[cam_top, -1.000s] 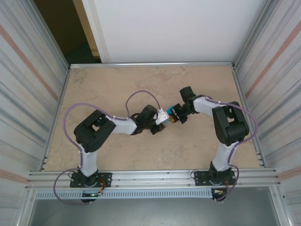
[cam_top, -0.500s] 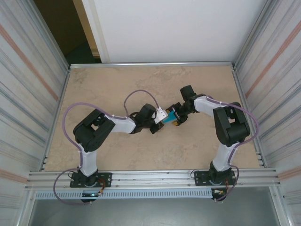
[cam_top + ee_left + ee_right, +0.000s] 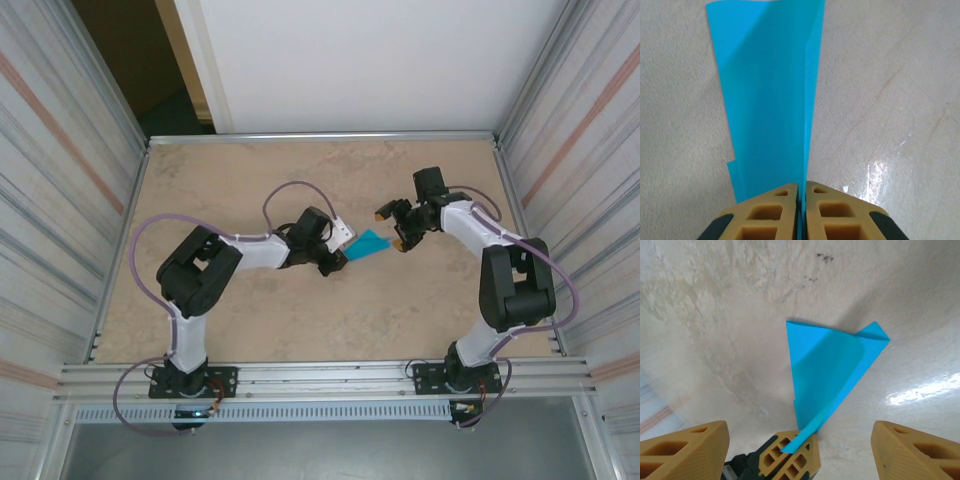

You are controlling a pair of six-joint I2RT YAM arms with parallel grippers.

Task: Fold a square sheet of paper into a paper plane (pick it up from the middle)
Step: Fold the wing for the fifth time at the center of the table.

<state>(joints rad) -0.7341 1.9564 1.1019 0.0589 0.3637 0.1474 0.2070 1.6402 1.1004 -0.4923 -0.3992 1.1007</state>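
The turquoise sheet of paper (image 3: pixel 372 244), folded into a narrow pointed plane shape, hangs just above the middle of the table. My left gripper (image 3: pixel 342 256) is shut on its near end. In the left wrist view the paper (image 3: pixel 770 95) runs up from between the tan pads of the left gripper (image 3: pixel 801 192), with a crease along its right side. My right gripper (image 3: pixel 393 228) stands open just right of the paper, not touching it. From the right wrist, the paper (image 3: pixel 825 370) shows as a flat triangle held by the left gripper (image 3: pixel 792 456), with the right gripper (image 3: pixel 797 432) spread wide around it.
The beige marble-patterned tabletop (image 3: pixel 250 180) is bounded by metal rails and corrugated side walls (image 3: pixel 60 200). A white panel (image 3: pixel 380 60) stands behind the far edge. Both arms' cables loop above the table near the middle.
My right gripper has opened, let go of the paper and drawn back to the right. My left gripper has closed fully on the paper and keeps it.
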